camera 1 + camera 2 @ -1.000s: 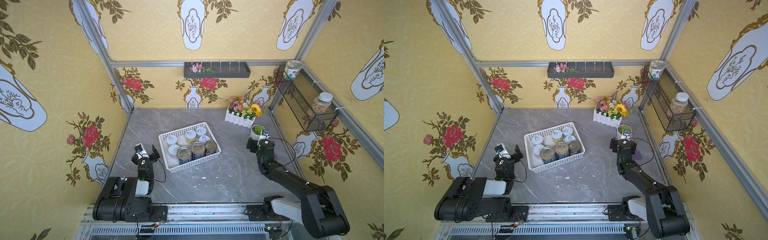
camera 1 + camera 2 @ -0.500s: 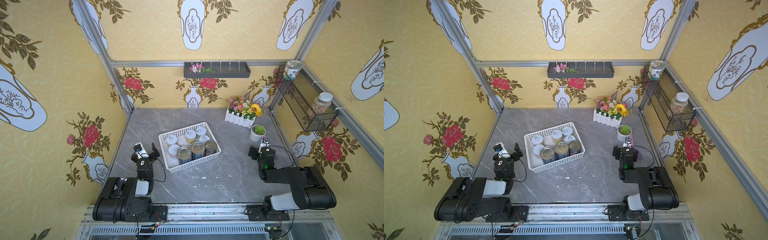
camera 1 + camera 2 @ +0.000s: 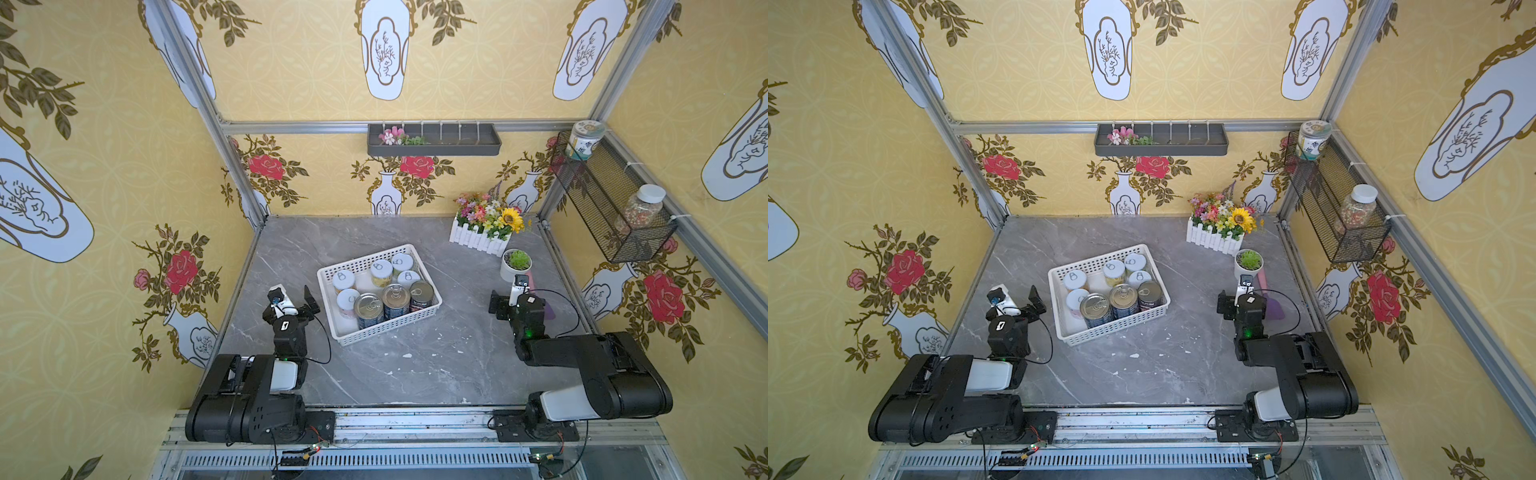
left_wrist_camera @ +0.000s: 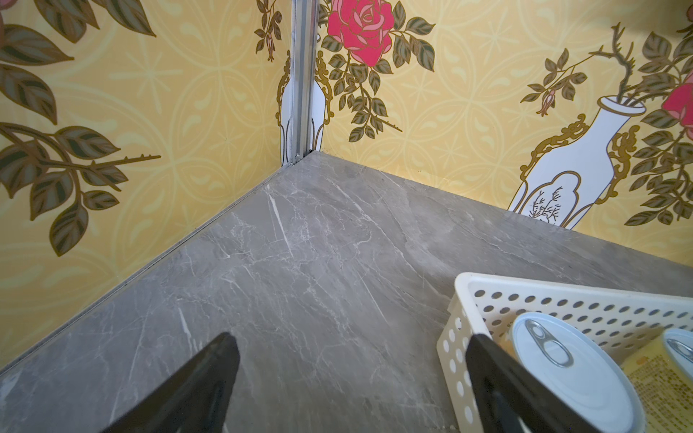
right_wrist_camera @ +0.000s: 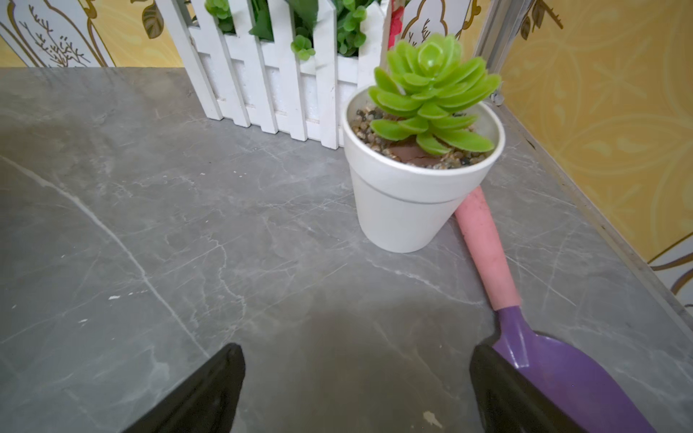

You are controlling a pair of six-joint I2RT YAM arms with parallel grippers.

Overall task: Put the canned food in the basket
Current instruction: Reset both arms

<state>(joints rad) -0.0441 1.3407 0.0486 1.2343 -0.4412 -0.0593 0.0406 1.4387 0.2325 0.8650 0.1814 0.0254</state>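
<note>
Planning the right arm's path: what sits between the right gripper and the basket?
Nothing: in both top views only bare grey tabletop lies between the right gripper and the basket.

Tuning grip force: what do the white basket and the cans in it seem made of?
The basket looks like moulded plastic, matte off-white, with a rounded rim and regular round holes. The cans look like metal: glossy ring-pull lids, silver, gold or white-coated; whether the labels are paper or print is unclear.
</note>
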